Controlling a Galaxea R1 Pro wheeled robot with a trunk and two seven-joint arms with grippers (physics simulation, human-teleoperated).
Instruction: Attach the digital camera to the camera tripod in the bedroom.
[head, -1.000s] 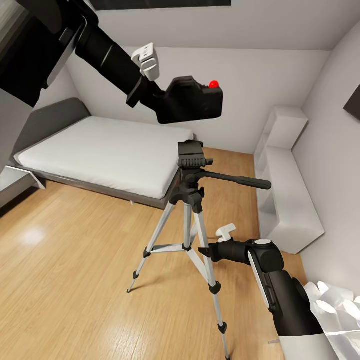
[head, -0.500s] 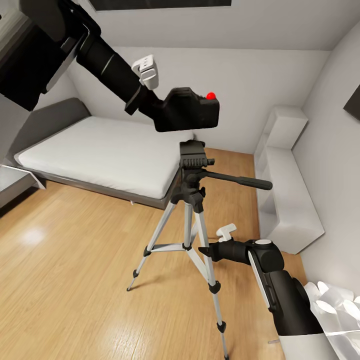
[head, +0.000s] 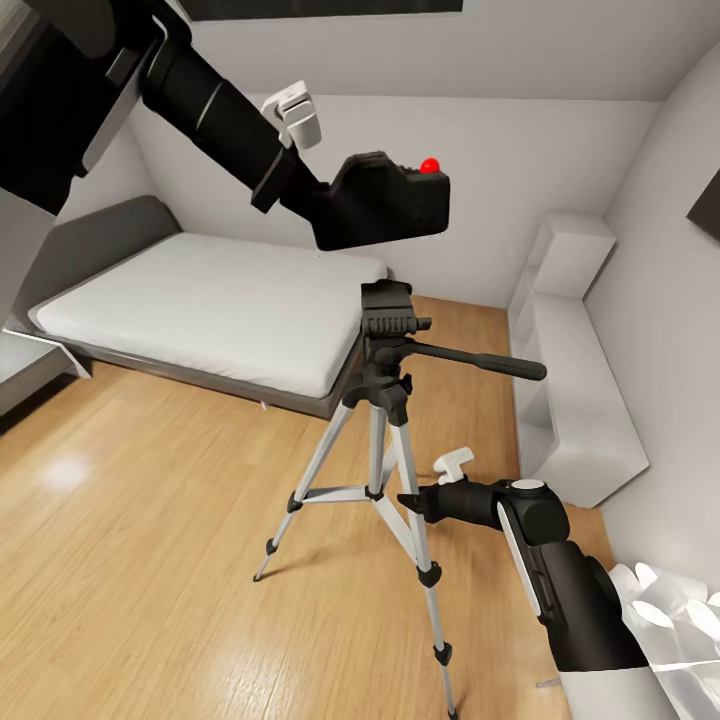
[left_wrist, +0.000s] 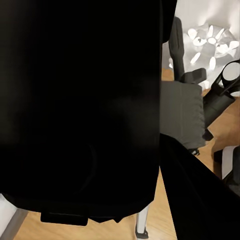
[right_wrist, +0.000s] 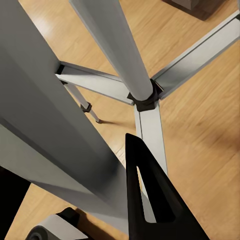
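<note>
The left end effector (head: 318, 205) is clamped on the camera (head: 385, 200), holding it in the air just above the tripod (head: 385, 400) head, not touching it. The tripod stands on the wood floor (head: 150, 560) beside the bed (head: 200, 300). The right end effector (head: 412, 503) sits against a tripod leg; whether it grips cannot be told

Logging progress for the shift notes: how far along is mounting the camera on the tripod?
Done: the digital camera is picked up, gripped by the left end effector. In hand: it hangs in the air above the camera tripod, clear of the tripod head. The right end effector sits by a tripod leg. Left: lower the camera onto the head and seat it.
</note>
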